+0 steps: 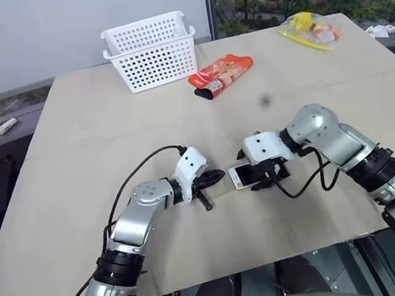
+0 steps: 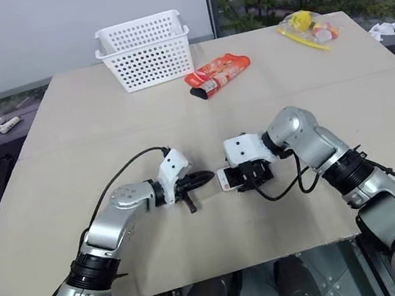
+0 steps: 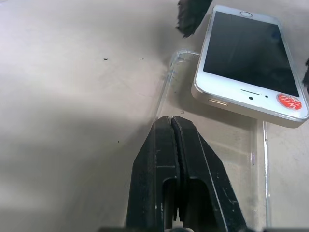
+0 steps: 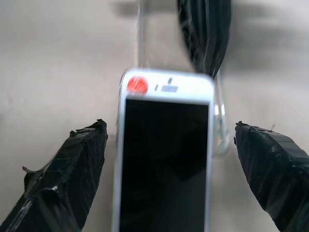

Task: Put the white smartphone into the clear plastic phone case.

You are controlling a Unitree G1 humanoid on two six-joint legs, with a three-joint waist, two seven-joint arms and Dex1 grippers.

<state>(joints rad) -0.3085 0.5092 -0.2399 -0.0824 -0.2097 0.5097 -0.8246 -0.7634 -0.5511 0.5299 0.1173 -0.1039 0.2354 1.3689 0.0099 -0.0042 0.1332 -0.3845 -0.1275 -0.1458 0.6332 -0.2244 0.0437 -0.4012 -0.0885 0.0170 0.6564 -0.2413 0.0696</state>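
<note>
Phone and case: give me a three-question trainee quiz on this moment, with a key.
1. True or false: the right gripper is clamped on the white smartphone.
2. What does the left gripper press on? A) the white basket B) the clear plastic phone case C) the orange snack packet
3. Fill in: the sticker near the phone's earpiece is ___.

Key
1. False: its fingers stand wide apart on either side of the phone, touching nothing.
2. B: the shut fingers rest on the case's edge.
3. Red. The phone lies tilted, one end over the case, not seated.
</note>
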